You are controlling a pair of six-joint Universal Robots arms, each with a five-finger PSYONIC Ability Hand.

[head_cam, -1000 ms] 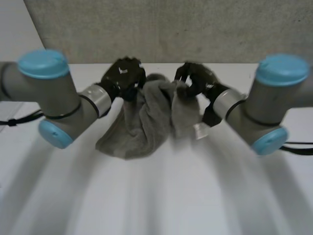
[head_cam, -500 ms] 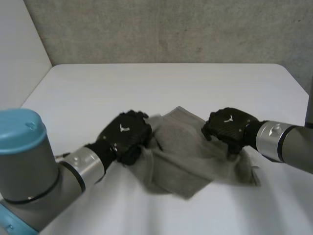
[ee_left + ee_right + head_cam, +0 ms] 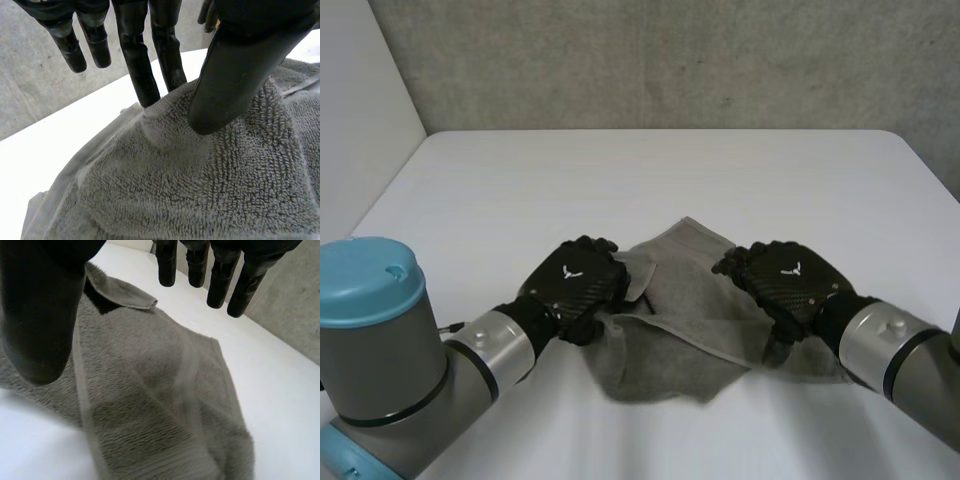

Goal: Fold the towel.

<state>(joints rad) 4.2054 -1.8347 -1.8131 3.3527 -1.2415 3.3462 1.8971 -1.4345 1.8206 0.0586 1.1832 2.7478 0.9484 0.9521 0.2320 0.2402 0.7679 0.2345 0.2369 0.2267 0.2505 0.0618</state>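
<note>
A grey towel (image 3: 688,318) lies rumpled on the white table (image 3: 650,170), one layer doubled over another, between my two hands. My left hand (image 3: 575,285) rests on the towel's left edge. In the left wrist view its fingers (image 3: 142,75) are straight, with two tips and the thumb touching the towel (image 3: 200,190) and nothing pinched. My right hand (image 3: 788,282) hovers over the towel's right part. Its fingers (image 3: 220,275) are straight and apart from the thumb, above the towel (image 3: 150,390), where a small corner is turned over.
A grey concrete wall (image 3: 660,60) stands behind the table's far edge. Bare white table lies beyond the towel and at both sides. My arms reach in from the near corners.
Both hands, which held the bunched towel up together, came down and apart and laid it on the table. The right hand has let go and opened; the left hand's fingers have straightened.
</note>
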